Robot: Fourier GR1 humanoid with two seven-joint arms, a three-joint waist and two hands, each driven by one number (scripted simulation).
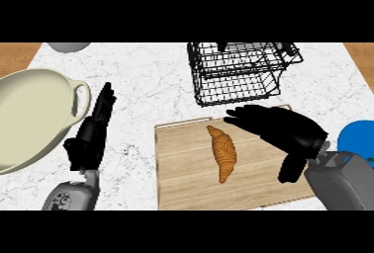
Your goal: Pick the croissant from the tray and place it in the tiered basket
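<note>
**Right hand over the tray, croissant lying flat on the wood**

The right hand (281, 129) sits above the tray's far right part, fingers stretched out toward the left and relaxed, thumb hanging down at its near side, nothing in its hold. Just left of those fingers lies the one croissant (223, 153), golden brown, stretched lengthwise near the middle of the wooden tray (182, 173); whether a fingertip touches its far tip cannot be told. That croissant is the only thing on the tray.

Beyond the hand stands the black wire tiered basket (237, 74), just behind the tray's far edge, and the marble counter shows through its wires. To the right, a blue object (359, 141) peeks in at the edge, partly hidden by the forearm.

Across the marble counter (146, 104), the left hand (93, 129) rests with fingers straight, pointing away, holding nothing. Next to it sits one large cream pot (29, 118) with a side handle, its inside bare. A grey round object (70, 47) shows at the far left edge.
</note>
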